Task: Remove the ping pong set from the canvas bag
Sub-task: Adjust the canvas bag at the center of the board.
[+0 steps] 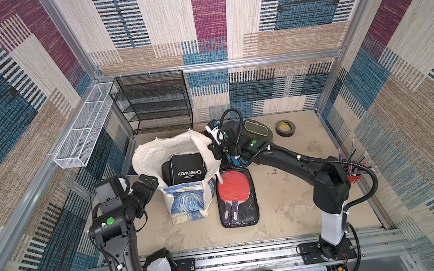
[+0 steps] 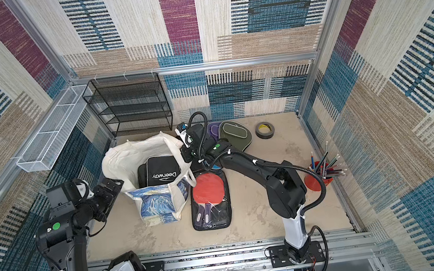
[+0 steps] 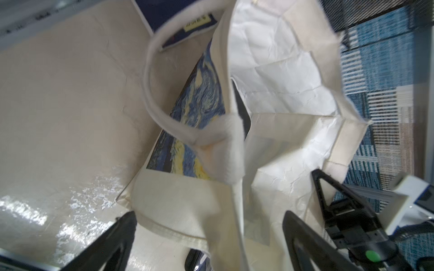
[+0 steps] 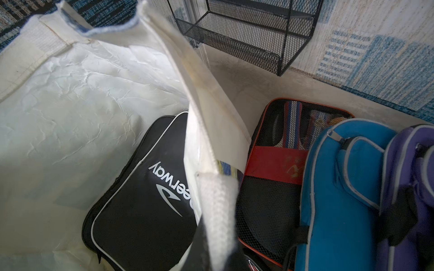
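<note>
My right gripper [image 1: 215,150] pinches the floppy canvas bag [image 1: 152,153]; my left gripper [image 1: 149,181] is spread. The black case [image 1: 186,169] looks light: grab its edge.

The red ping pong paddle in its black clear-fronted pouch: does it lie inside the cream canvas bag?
No, the black clear-fronted paddle pouch lies on the beige table beside the cream canvas bag.

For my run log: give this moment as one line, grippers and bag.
left gripper: open beside canvas bag | right gripper: shut on bag rim | black Deerway case: inside bag | red paddle case: outside, beside bag
</note>
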You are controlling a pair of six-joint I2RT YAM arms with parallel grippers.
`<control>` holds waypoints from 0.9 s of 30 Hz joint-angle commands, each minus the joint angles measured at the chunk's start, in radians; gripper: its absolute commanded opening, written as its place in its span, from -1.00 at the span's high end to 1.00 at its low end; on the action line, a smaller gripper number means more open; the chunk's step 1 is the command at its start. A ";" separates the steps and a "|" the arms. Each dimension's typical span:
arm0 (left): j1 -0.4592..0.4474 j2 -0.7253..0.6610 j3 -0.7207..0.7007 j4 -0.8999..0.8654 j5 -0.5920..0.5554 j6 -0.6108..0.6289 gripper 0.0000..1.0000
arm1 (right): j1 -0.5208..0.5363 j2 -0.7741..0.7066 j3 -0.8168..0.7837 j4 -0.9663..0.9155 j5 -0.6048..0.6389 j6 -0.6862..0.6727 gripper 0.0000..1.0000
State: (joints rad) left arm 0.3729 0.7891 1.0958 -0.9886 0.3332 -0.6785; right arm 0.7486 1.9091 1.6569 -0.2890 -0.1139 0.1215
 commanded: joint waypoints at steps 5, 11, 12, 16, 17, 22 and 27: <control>0.028 0.081 -0.038 0.195 -0.050 -0.043 -0.97 | -0.002 0.009 0.012 0.044 0.000 -0.010 1.00; 0.061 0.201 -0.142 0.408 0.022 -0.088 -0.96 | -0.002 -0.004 -0.002 0.044 0.008 -0.011 1.00; 0.061 0.213 -0.152 0.445 0.031 -0.097 -0.97 | -0.002 -0.003 -0.006 0.047 0.008 -0.009 1.00; 0.063 0.255 -0.176 0.594 0.121 -0.134 -0.58 | -0.003 0.007 -0.016 0.059 -0.004 0.003 1.00; 0.064 0.267 -0.178 0.628 0.154 -0.142 0.12 | -0.002 0.013 -0.016 0.060 -0.006 0.006 1.00; 0.065 0.264 -0.163 0.705 0.217 -0.163 1.00 | -0.002 0.062 0.027 0.061 -0.014 0.011 1.00; 0.068 0.275 -0.096 0.795 0.275 -0.185 1.00 | -0.015 0.154 0.142 0.060 -0.057 0.032 1.00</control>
State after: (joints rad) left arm 0.4370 1.0554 0.9630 -0.3614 0.5339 -0.8310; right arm 0.7387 2.0312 1.7535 -0.2527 -0.1474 0.1341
